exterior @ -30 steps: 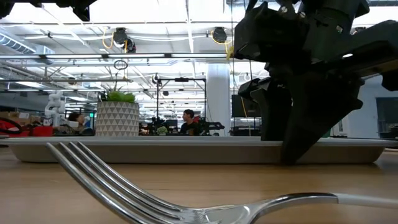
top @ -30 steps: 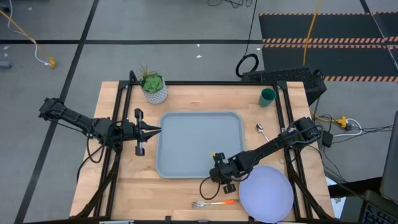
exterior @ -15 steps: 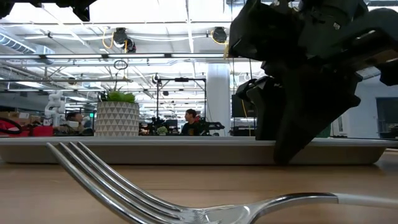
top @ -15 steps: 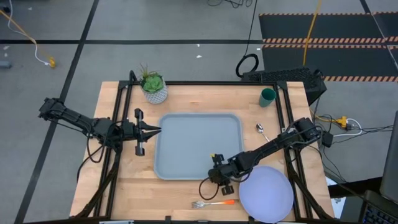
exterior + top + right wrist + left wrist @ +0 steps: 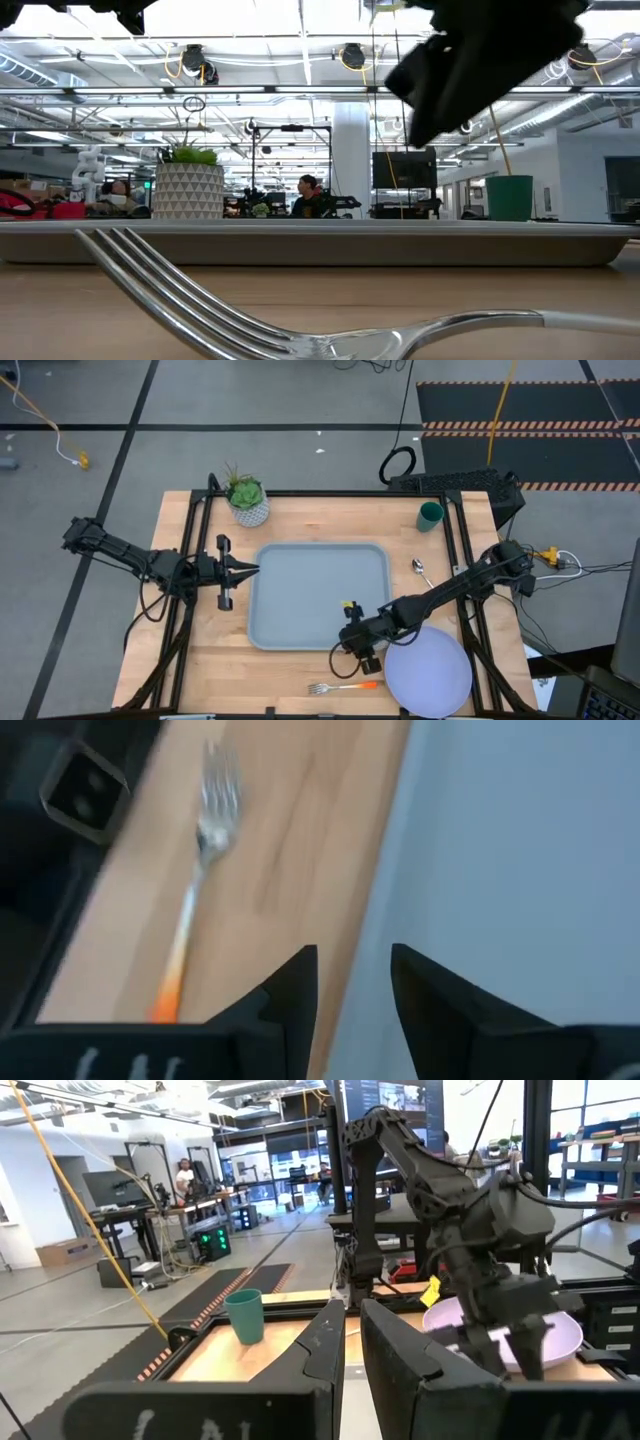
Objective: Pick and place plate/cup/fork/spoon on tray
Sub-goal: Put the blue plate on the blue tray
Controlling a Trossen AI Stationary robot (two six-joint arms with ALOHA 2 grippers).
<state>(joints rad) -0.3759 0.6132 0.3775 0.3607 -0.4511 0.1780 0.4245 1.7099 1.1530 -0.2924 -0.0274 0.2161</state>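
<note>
In the low view we see the fork (image 5: 300, 330) only in part: its handle runs past the picture's right edge, and it lies in focus. The right wrist view renders it blurred, its handle end cut off behind the gripper body. The plate (image 5: 429, 671) is partly covered by the right arm in the high view. The spoon (image 5: 421, 571) is too small to detail.

table (image 5: 200, 660) | on it: tray (image 5: 310, 590), plate (image 5: 430, 675), fork (image 5: 340, 687), spoon (image 5: 421, 571), cup (image 5: 430, 515), plant pot (image 5: 248, 508)
</note>
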